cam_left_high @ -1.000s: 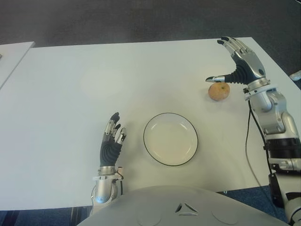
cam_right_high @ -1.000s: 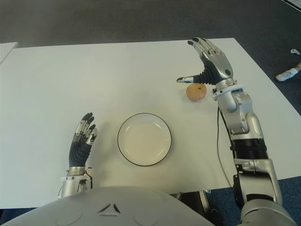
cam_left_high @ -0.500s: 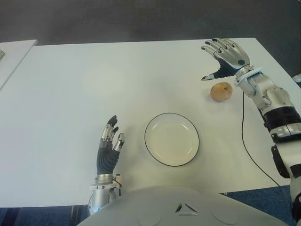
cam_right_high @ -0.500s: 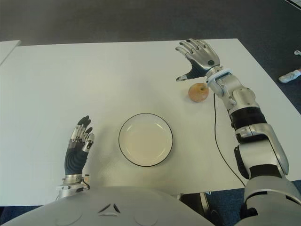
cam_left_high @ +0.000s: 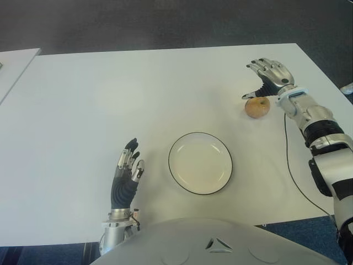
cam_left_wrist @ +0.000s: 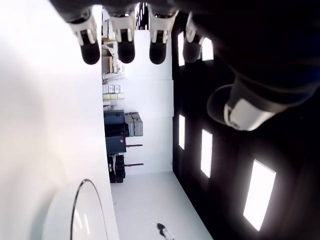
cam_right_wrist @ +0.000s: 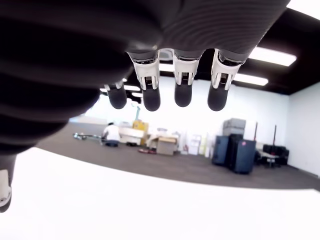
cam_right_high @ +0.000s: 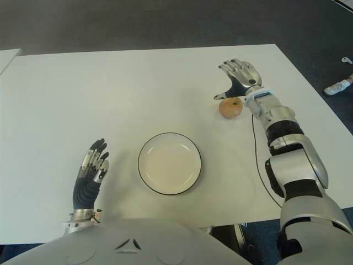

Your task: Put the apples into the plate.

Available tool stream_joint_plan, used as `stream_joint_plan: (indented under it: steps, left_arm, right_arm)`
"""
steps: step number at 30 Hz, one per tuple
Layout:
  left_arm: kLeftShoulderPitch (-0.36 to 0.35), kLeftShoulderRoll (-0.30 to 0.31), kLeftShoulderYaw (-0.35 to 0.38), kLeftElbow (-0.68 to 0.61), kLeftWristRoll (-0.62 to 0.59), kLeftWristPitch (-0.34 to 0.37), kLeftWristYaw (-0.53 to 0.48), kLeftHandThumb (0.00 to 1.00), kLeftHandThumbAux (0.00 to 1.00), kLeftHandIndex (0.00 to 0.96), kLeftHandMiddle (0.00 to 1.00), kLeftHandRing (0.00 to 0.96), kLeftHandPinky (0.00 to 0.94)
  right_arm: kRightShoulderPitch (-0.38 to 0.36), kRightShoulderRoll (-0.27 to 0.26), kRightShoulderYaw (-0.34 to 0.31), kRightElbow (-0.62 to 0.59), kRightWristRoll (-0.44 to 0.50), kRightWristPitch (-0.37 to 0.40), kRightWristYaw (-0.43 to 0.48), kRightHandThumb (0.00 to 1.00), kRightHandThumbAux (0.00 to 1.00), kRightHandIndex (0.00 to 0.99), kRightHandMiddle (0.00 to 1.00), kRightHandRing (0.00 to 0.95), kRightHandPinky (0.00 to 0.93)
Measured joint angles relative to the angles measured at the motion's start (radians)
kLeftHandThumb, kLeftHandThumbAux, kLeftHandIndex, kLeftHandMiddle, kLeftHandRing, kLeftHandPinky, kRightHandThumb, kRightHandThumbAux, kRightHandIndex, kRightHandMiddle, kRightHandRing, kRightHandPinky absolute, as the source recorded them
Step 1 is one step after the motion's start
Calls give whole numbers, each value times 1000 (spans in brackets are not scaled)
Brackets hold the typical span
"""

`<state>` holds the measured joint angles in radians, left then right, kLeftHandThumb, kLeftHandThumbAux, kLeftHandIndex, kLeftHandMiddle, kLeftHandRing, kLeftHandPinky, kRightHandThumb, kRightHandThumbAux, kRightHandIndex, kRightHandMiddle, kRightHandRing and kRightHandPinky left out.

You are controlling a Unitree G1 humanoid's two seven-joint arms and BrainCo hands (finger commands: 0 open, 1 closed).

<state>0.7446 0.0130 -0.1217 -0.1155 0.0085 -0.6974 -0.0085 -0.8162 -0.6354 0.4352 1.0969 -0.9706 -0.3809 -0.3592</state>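
Yellow-brown round apple [cam_left_high: 257, 107] sits on white table [cam_left_high: 83, 127], far right, well apart from empty white round plate w/ dark rim [cam_left_high: 200, 163]. Right hand [cam_left_high: 268, 77] hovers just behind apple, fingers spread, holding nothing. Left hand [cam_left_high: 126, 175] shows left of plate, fingers extended, empty.

White table [cam_left_high: 110, 88]: plate [cam_left_high: 200, 163] near front edge, apple [cam_left_high: 257, 107] toward right side, well apart.

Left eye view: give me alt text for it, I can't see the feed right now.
The right hand, fingers spread and empty, hovers just behind an apple on the white table. An empty white plate sits nearer the robot, with the open left hand idle to its left.
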Motion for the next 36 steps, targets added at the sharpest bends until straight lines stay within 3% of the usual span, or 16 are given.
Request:
stream_joint_plan:
  steps: [4,16,36]
  left_arm:
    - [-12,0,0,11,-17,-33,-7,70,500,57,9,0,17]
    - [-17,20,20,55,-55,-86,-37,42,506,53,0,0,24]
    - [-32,26,26,82,-109,-103,-81,38,536,65,3,0,17]
  right_arm:
    - [-5,31,6,43,28,8,-13,301,473,0,0,0,0]
    - [-14,54,20,88,78,37,-47,313,446,10,28,3,2]
    - [-14,60,46,135,116,69,-36,250,471,0,4,0,0]
